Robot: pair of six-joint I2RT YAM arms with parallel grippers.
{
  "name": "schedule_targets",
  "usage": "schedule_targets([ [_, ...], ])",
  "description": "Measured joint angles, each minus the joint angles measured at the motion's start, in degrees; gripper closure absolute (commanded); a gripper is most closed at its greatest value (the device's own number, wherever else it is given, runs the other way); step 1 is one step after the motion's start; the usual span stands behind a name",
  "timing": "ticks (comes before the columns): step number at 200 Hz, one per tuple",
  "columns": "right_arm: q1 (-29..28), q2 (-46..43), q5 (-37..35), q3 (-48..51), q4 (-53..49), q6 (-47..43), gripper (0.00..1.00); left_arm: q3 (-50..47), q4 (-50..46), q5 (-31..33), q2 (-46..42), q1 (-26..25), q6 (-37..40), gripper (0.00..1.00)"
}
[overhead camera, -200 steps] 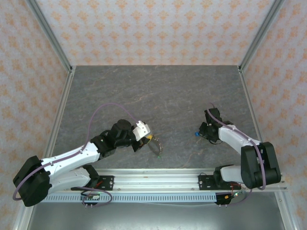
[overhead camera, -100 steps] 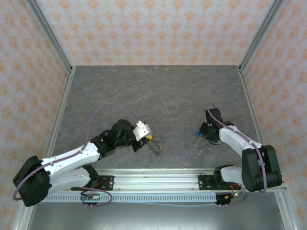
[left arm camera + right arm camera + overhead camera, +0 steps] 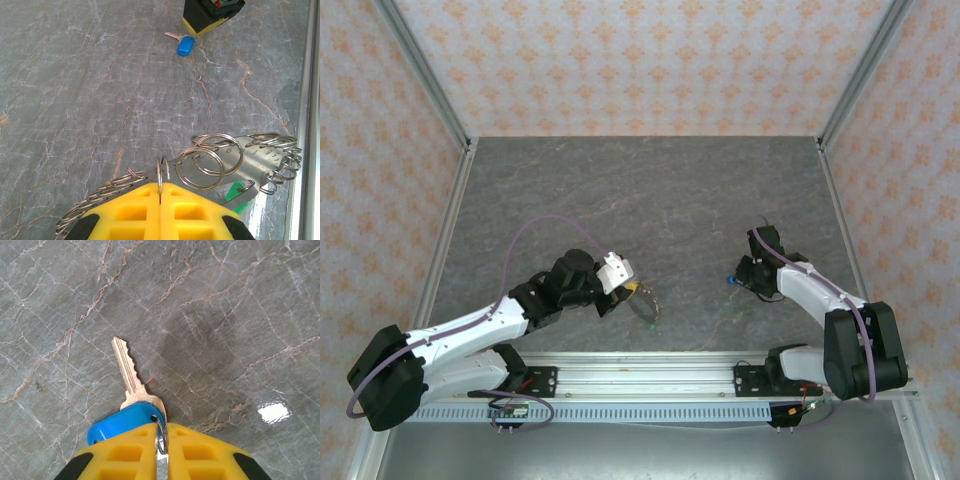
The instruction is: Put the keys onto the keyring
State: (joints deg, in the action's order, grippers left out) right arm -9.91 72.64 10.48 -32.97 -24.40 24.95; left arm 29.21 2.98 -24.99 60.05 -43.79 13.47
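The keyring [image 3: 235, 160] is a curved metal band fringed with many small split rings, lying near the table's front edge [image 3: 647, 303]. My left gripper [image 3: 160, 186] is shut on one of its small rings [image 3: 163, 172]; it sits at the keyring's left end [image 3: 623, 287]. A green tag [image 3: 236, 193] pokes out under the band. A brass key [image 3: 129, 371] with a blue tag [image 3: 122, 423] lies flat on the table. My right gripper [image 3: 161, 428] is closing on that key's small ring, low over the table at the right [image 3: 747, 273]. The blue tag [image 3: 731, 280] shows beside it.
The grey marbled table [image 3: 650, 200] stretches open behind both arms. A metal rail [image 3: 312, 100] runs along the near edge, right beside the keyring. Patterned walls enclose the other three sides.
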Motion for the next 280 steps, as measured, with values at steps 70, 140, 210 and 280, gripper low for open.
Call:
schedule_targets([
  [70, 0.0, 0.0, 0.1, 0.0, 0.0, -0.3, 0.91, 0.0, 0.0, 0.0, 0.0, 0.0, 0.0, 1.0],
  [140, 0.0, -0.2, 0.3, 0.0, 0.0, -0.6, 0.98, 0.0, -0.2, 0.0, 0.0, 0.0, 0.0, 1.0],
  [210, 0.0, -13.4, 7.3, 2.6, 2.3, -2.2, 1.0, 0.0, -0.2, 0.0, 0.0, 0.0, 0.0, 1.0],
  [280, -2.7, -25.5, 17.3, 6.5, 10.4, -2.3, 1.0, 0.0, -0.2, 0.0, 0.0, 0.0, 0.0, 1.0],
])
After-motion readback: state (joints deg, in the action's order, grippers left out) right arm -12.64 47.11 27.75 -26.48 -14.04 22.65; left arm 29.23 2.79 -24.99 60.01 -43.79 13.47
